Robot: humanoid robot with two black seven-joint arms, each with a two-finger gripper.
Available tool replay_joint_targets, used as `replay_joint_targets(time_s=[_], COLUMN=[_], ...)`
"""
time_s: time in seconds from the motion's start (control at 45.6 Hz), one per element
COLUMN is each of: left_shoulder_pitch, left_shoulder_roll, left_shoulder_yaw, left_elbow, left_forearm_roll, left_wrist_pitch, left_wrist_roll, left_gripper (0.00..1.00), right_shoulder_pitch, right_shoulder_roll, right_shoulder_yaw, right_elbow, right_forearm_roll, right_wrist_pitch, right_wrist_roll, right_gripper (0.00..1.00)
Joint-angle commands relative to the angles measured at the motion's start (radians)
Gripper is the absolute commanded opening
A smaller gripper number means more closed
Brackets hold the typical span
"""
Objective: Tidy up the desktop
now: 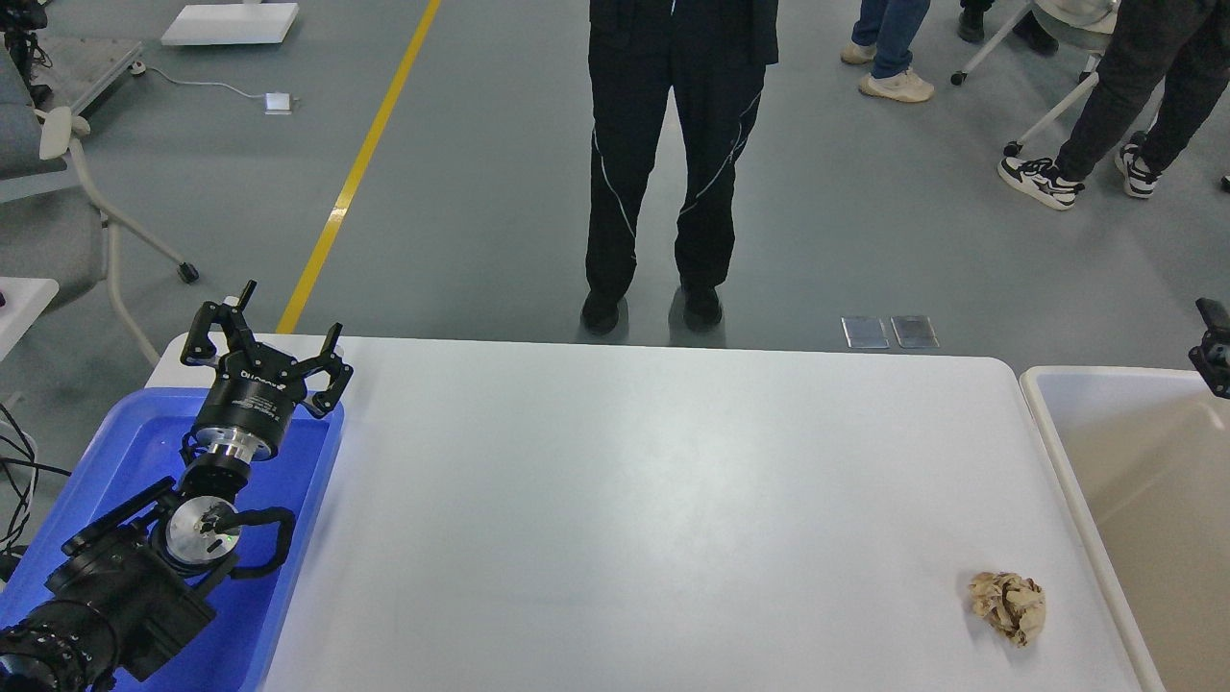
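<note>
The white desktop (634, 500) fills the middle of the head view. A crumpled beige paper ball (1007, 605) lies on it near the front right corner. My left gripper (266, 338) is open and empty, held above the far end of the blue tray (115, 452) at the desktop's left edge, far from the paper ball. Only a small black part of my right gripper (1213, 348) shows at the right edge, above the beige white-rimmed bin (1057, 442); its fingers cannot be told apart.
A person in black trousers (673, 154) stands just beyond the desktop's far edge. Other people's legs and a chair base are at the far right. A grey chair (58, 192) stands at the far left, and a yellow floor line runs past it.
</note>
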Motion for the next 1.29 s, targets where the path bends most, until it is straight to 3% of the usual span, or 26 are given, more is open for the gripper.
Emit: replay_joint_targets(time_s=[0.0,0.658,0.811,1.008,1.118,1.272], left_shoulder_pitch=[0.000,0.000,0.000,0.000,0.000,0.000], left_shoulder_roll=[0.000,0.000,0.000,0.000,0.000,0.000], left_shoulder_yaw=[0.000,0.000,0.000,0.000,0.000,0.000], left_elbow=[0.000,0.000,0.000,0.000,0.000,0.000], left_forearm_roll=[0.000,0.000,0.000,0.000,0.000,0.000], left_wrist_pitch=[0.001,0.001,0.001,0.001,0.001,0.001], left_wrist_roll=[0.000,0.000,0.000,0.000,0.000,0.000], left_gripper=[1.00,1.00,1.00,1.00,1.00,1.00], right_shoulder_pitch=[-0.003,-0.016,0.017,0.095,0.211,0.401], right_shoulder_roll=[-0.007,-0.014,-0.071,-0.191,-0.252,-0.275], right_shoulder_yaw=[0.003,-0.003,-0.039,-0.305,-0.630,-1.029], right_elbow=[-0.004,0.012,0.012,0.014,0.017,0.019], right_forearm_roll=[0.001,0.000,-0.023,-0.143,-0.299,-0.342], right_wrist_pitch=[0.000,0.023,0.046,0.044,0.041,0.037], right_wrist_roll=[0.000,0.006,0.006,0.006,0.007,0.011], right_gripper=[1.00,1.00,1.00,1.00,1.00,1.00])
